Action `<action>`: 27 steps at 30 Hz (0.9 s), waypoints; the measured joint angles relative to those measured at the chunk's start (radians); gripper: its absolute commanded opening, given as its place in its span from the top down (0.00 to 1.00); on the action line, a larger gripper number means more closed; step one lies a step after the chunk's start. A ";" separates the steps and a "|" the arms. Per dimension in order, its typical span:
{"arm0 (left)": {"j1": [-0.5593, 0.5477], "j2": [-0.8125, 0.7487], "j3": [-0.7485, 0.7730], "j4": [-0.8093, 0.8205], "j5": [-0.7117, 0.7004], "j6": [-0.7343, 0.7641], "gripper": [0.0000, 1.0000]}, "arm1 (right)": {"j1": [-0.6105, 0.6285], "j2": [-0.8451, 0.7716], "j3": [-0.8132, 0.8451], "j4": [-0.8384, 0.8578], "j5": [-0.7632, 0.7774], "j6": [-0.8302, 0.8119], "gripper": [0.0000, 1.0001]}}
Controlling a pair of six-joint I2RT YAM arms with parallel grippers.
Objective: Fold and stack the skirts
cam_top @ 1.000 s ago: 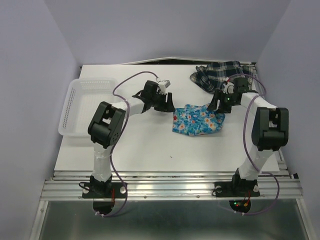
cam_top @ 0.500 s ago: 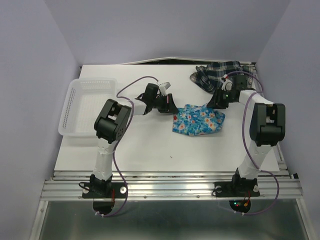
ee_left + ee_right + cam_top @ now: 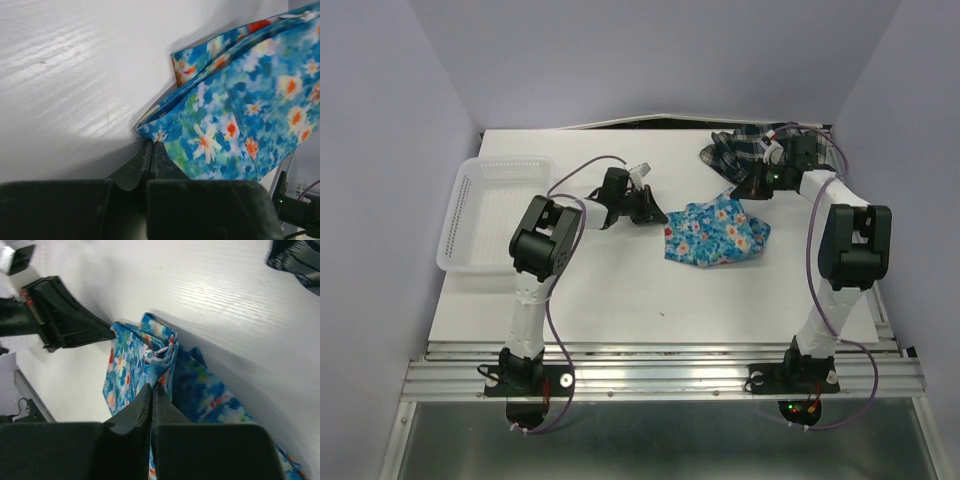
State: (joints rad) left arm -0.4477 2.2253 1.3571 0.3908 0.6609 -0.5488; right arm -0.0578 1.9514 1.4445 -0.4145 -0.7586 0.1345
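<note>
The blue floral skirt [image 3: 715, 231] lies spread on the white table, stretched between both arms. My left gripper [image 3: 657, 213] is shut on its left corner; the left wrist view shows the cloth [image 3: 235, 110] pinched at the fingertips [image 3: 151, 145]. At the far right corner my right gripper [image 3: 738, 190] is shut on a bunched fold [image 3: 159, 352], lifted off the table. The dark plaid skirt [image 3: 750, 147] is crumpled at the back right, behind the right arm; a corner of it [image 3: 300, 265] shows in the right wrist view.
A white lattice basket [image 3: 490, 210] stands at the table's left edge. The table's back edge runs along the wall behind the plaid skirt. The purple cables loop above both arms.
Both grippers closed on the floral skirt's corners. The right gripper moved back toward the plaid skirt, the left gripper stayed over much the same spot, and the floral cloth stayed about as wide between them.
</note>
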 measured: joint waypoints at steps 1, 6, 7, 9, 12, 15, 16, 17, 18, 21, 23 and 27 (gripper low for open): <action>0.006 0.000 0.000 -0.003 0.000 0.008 1.00 | 0.000 -0.001 0.009 0.000 -0.021 -0.002 0.99; 0.050 -0.050 -0.011 -0.064 0.020 0.081 1.00 | 0.014 -0.069 -0.026 -0.036 -0.184 -0.101 0.99; 0.053 -0.073 -0.021 -0.076 0.021 0.107 1.00 | 0.021 -0.092 -0.042 -0.063 -0.207 -0.139 0.99; 0.058 -0.163 -0.069 -0.097 0.023 0.144 1.00 | 0.052 -0.168 -0.081 -0.160 -0.253 -0.267 0.99; 0.064 -0.315 -0.130 -0.142 0.050 0.230 0.95 | 0.132 -0.277 -0.141 -0.299 -0.282 -0.471 0.99; 0.068 -0.431 -0.153 -0.224 0.076 0.292 0.95 | 0.262 -0.364 -0.222 -0.372 -0.272 -0.611 0.90; 0.073 -0.476 -0.185 -0.239 0.085 0.308 0.95 | 0.336 -0.395 -0.267 -0.387 -0.258 -0.648 0.79; 0.083 -0.518 -0.222 -0.260 0.095 0.319 0.48 | 0.377 -0.410 -0.291 -0.389 -0.245 -0.667 0.64; 0.097 -0.551 -0.258 -0.282 0.105 0.327 0.19 | 0.421 -0.427 -0.323 -0.385 -0.234 -0.684 0.34; 0.172 -0.649 -0.358 -0.350 0.103 0.414 0.17 | 0.550 -0.478 -0.413 -0.376 -0.202 -0.699 0.16; 0.230 -0.701 -0.386 -0.389 0.066 0.440 0.16 | 0.594 -0.499 -0.442 -0.351 -0.177 -0.672 0.14; 0.262 -0.782 -0.388 -0.419 0.019 0.439 0.16 | 0.606 -0.509 -0.420 -0.297 -0.106 -0.592 0.14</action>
State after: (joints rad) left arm -0.1856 1.4437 0.9688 -0.0280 0.6796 -0.1097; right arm 0.5480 1.4425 1.0241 -0.7116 -0.8650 -0.4576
